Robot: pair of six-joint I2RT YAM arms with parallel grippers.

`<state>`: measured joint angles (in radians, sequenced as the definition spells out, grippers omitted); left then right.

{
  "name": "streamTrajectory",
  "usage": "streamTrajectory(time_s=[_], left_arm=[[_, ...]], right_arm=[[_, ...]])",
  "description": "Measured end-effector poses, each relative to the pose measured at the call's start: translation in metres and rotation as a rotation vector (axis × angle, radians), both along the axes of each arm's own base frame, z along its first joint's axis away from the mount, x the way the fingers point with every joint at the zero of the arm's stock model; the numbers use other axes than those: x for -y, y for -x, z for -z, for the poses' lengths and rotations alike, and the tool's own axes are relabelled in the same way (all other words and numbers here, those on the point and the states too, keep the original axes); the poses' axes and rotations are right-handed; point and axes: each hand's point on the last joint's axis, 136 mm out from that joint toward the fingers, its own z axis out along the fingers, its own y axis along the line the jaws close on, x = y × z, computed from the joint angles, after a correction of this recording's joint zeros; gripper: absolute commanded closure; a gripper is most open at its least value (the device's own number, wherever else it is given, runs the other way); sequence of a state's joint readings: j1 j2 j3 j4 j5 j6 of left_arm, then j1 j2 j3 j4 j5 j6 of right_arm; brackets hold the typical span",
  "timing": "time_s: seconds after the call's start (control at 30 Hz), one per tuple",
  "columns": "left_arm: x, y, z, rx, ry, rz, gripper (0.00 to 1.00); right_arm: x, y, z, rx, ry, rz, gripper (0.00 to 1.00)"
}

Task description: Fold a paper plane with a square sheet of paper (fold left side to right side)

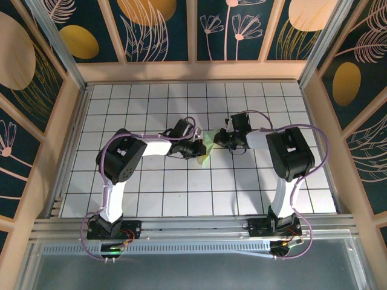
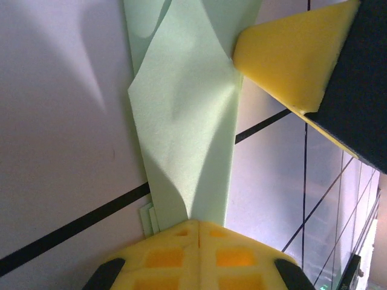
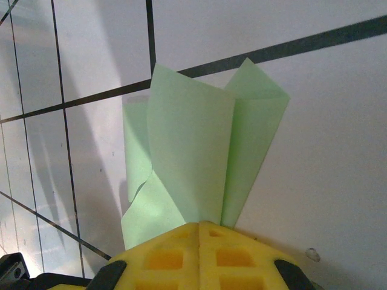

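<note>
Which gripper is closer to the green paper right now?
Neither, they tie: the left gripper is shut on the green paper from its left side, the right gripper shut on it from its right side.

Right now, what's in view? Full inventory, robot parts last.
paper: one, pale green, partly folded, mid-table between the grippers
table: one, white tiles with black grid lines, under everything
wall panels: several, dark blue with gold and pink plant prints, wood-framed, around the table
rail: one, silver, near edge
left arm: one, black and white, base near left
right arm: one, black and white, base near right
left gripper: one, yellow pads, shut on the paper
right gripper: one, yellow pads, shut on the paper
</note>
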<state>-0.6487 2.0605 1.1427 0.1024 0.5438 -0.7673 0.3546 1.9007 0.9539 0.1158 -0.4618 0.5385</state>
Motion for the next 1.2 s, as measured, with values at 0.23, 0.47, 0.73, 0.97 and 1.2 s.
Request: streamTrajectory(time_s=[0.23, 0.47, 0.73, 0.97, 1.2], left_arm=[[0.000, 0.000, 0.001, 0.018, -0.011, 0.009, 1.00], [-0.001, 0.000, 0.002, 0.026, -0.019, 0.013, 1.00], [0.000, 0.000, 0.002, 0.035, -0.040, 0.018, 1.00], [0.000, 0.000, 0.003, 0.042, -0.055, 0.020, 1.00], [0.000, -0.001, 0.003, 0.043, -0.080, 0.017, 1.00]], right_arm=[[0.001, -0.002, -0.009, 0.031, -0.002, -0.012, 1.00], [-0.001, -0.001, -0.036, 0.121, -0.030, -0.029, 1.00], [-0.016, 0.025, -0.023, 0.092, -0.025, -0.082, 1.00], [-0.021, 0.027, -0.012, 0.078, -0.021, -0.093, 1.00], [-0.020, 0.026, -0.002, 0.059, -0.010, -0.090, 1.00]])
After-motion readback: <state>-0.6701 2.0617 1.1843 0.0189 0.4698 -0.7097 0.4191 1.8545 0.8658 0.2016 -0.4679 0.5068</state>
